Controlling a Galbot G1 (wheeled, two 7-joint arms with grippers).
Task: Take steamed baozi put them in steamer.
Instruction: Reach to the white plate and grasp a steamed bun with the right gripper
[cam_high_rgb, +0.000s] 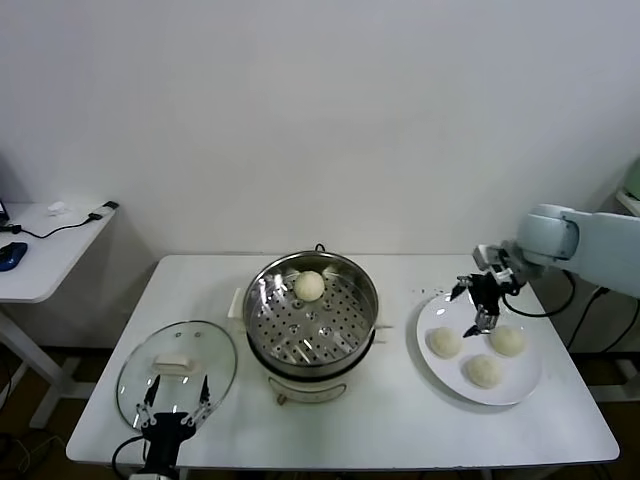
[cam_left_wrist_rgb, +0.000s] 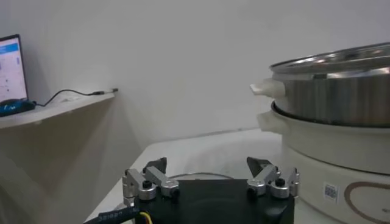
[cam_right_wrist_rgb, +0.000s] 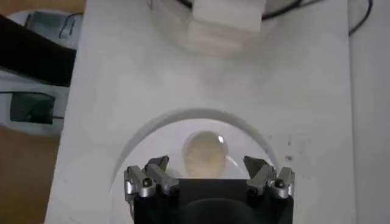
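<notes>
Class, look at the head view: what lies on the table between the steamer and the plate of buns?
Nothing: bare white table separates steamer and plate.

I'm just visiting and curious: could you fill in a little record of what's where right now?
steamer: table centre, one baozi inside
plate: right of steamer, three baozi
glass lid: flat on table, left of steamer
right gripper: open, above plate
left gripper: open, at lid, idle

My right arm (cam_high_rgb: 590, 240) had a pale grey-blue rounded casing; both grippers had black bodies, silver-jointed fingers (cam_right_wrist_rgb: 148, 181) and screws.
</notes>
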